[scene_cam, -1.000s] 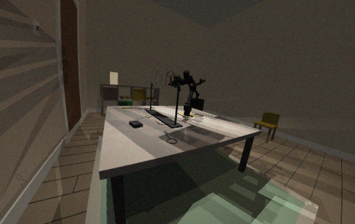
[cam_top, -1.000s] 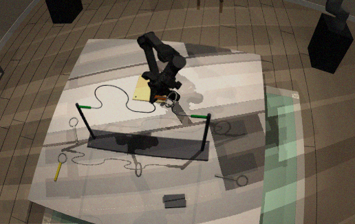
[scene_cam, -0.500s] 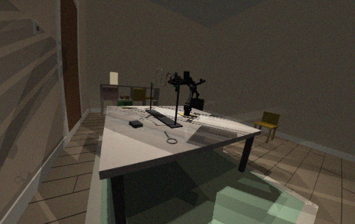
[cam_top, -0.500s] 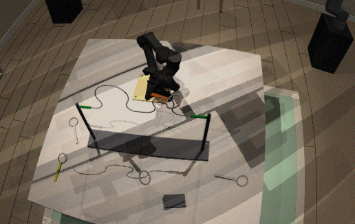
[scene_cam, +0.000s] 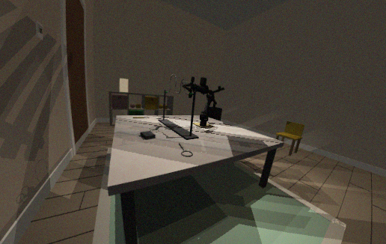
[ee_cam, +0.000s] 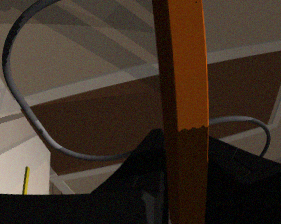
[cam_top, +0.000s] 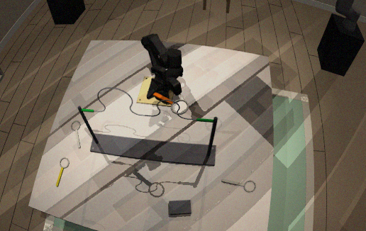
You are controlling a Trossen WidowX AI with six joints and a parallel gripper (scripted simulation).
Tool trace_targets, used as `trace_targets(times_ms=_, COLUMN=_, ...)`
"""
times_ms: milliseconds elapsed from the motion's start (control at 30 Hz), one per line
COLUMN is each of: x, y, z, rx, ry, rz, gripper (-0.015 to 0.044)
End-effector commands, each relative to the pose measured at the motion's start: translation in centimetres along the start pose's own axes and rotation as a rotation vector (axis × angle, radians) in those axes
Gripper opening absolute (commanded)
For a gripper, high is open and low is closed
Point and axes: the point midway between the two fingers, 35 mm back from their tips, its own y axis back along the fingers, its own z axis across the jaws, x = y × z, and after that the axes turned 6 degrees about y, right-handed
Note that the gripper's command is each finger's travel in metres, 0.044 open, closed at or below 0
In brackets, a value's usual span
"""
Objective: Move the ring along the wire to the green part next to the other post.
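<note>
Scanning left to right from the top view, I see the left post (cam_top: 88, 125) with its green end, then the grey wire (cam_top: 120, 95) looping. My gripper (cam_top: 162, 96) is clamped on the orange handle (cam_top: 162, 98); the ring (cam_top: 179, 107) sits around the wire, short of the right green part (cam_top: 205, 120). No containers stand on the table (cam_top: 226, 81).
</note>
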Motion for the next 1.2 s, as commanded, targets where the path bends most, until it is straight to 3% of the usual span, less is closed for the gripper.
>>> trace_targets(times_ms=0, x=0.2, y=0.0, z=-0.4, rx=0.037, ry=0.065, rz=-0.003, gripper=-0.0150)
trace_targets(times_ms=567, x=0.4, y=-0.2, z=-1.4, rx=0.158, ry=0.281, rz=-0.016, gripper=-0.0150)
trace_targets(times_ms=1167, x=0.9, y=-0.2, z=2.3, rx=0.069, ry=0.122, rz=-0.003, gripper=-0.0150)
